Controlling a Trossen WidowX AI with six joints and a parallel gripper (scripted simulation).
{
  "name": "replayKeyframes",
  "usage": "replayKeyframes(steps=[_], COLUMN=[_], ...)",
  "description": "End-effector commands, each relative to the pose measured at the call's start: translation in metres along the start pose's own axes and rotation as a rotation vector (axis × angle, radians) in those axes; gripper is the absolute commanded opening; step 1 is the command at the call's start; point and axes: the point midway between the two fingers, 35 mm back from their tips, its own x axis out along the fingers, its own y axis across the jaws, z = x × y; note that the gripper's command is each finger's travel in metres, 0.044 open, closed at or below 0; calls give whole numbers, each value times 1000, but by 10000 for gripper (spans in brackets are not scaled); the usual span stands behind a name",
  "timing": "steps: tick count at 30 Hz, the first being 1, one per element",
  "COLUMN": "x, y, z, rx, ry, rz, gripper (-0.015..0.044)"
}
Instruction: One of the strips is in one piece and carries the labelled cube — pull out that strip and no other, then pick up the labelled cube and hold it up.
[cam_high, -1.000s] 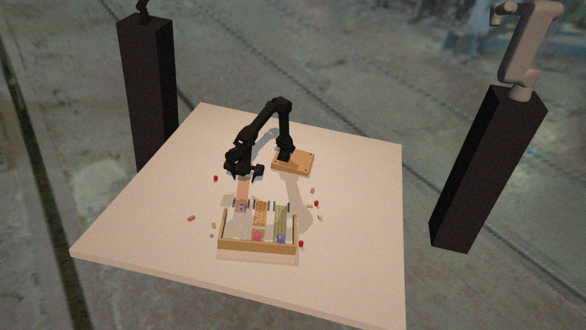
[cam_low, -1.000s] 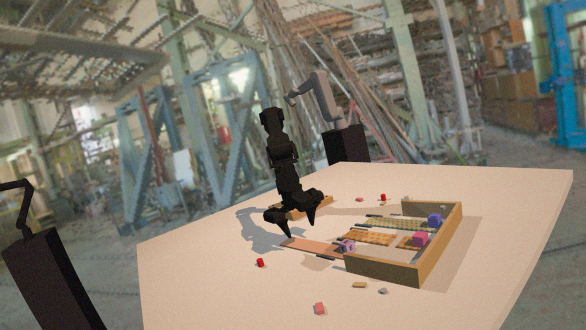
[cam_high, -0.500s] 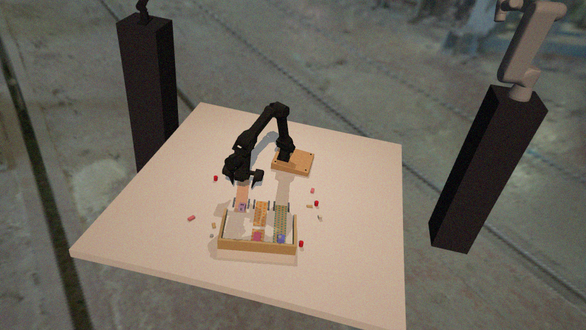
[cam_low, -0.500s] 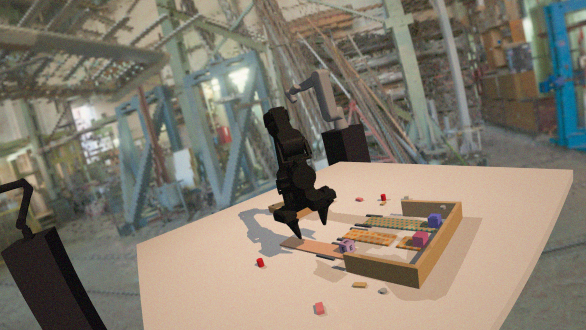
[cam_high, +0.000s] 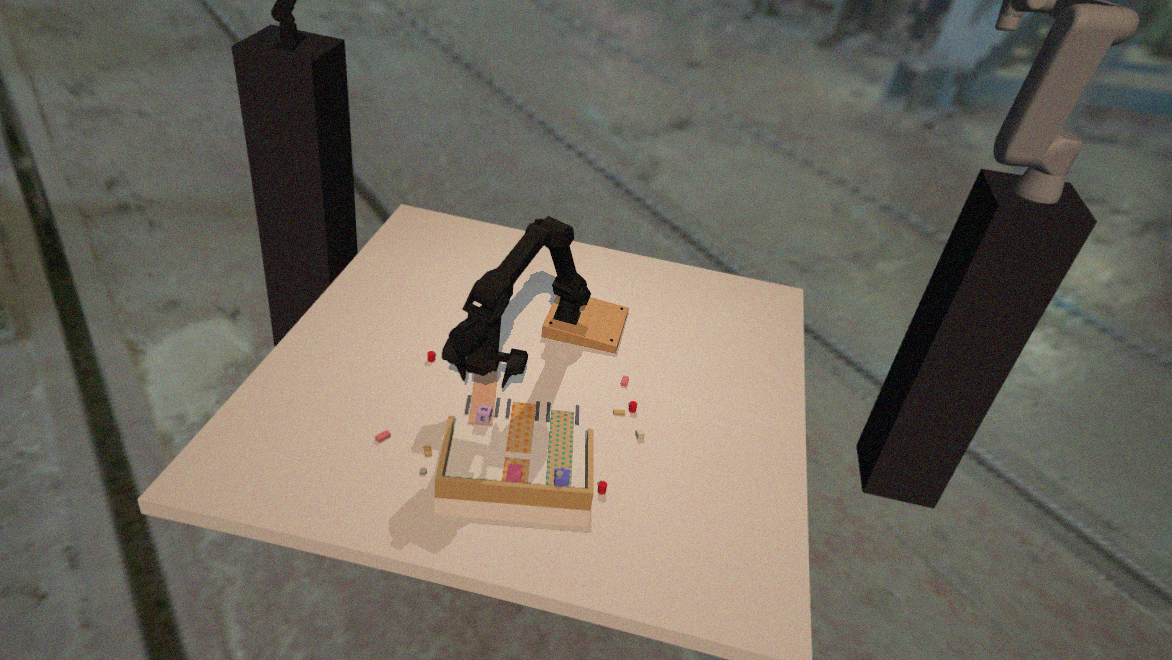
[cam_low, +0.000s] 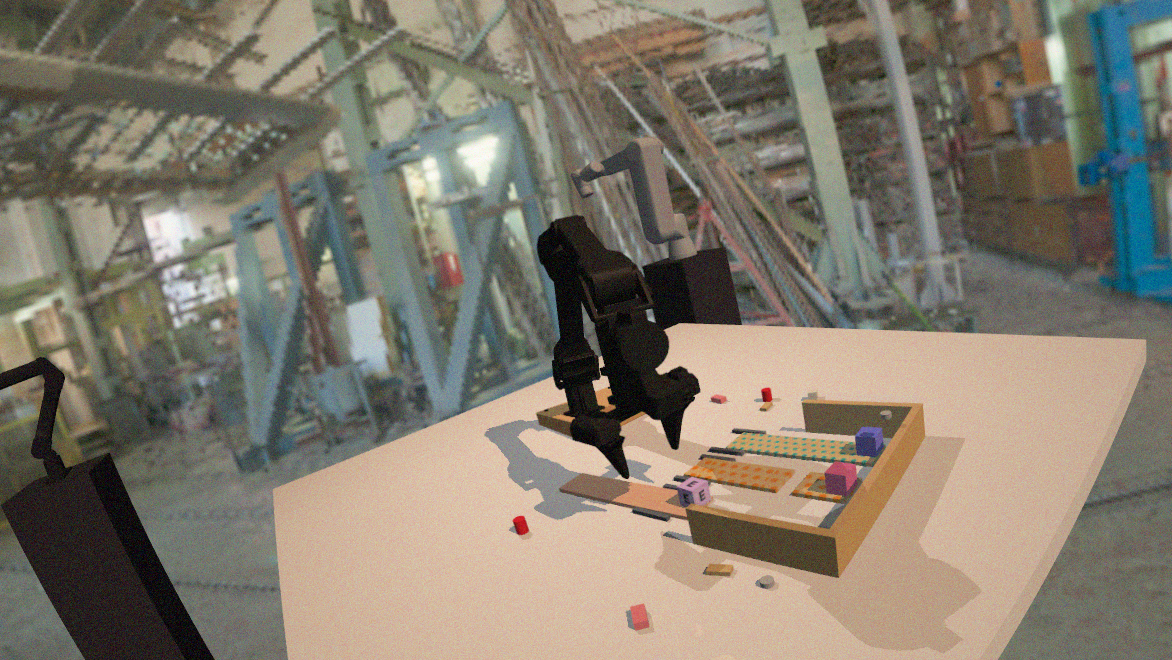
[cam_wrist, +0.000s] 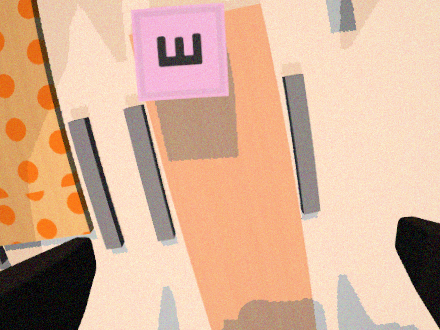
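Below the wide-spread, unloaded gripper (cam_high: 485, 378) (cam_low: 652, 464) (cam_wrist: 247, 245): plain orange strip (cam_high: 483, 391) (cam_low: 602, 490) (cam_wrist: 225, 200), probably stiff. Ahead, on far end: E-labelled cube (cam_high: 483, 414) (cam_low: 693, 491) (cam_wrist: 181, 52), likely light, rigid; best gripped across opposite side faces, mid-height.

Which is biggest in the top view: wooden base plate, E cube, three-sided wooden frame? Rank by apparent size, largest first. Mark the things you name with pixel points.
1. Three-sided wooden frame (cam_high: 512, 493) (cam_low: 881, 491)
2. Wooden base plate (cam_high: 602, 323) (cam_low: 557, 418)
3. E cube (cam_high: 484, 414) (cam_low: 693, 491) (cam_wrist: 181, 80)
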Motion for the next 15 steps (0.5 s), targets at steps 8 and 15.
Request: replayKeyframes(steps=[8, 15], x=[-2, -2], y=[11, 17], z=[37, 55], rx=[3, 3], ry=[1, 0], rz=[7, 8], gripper=[440, 440])
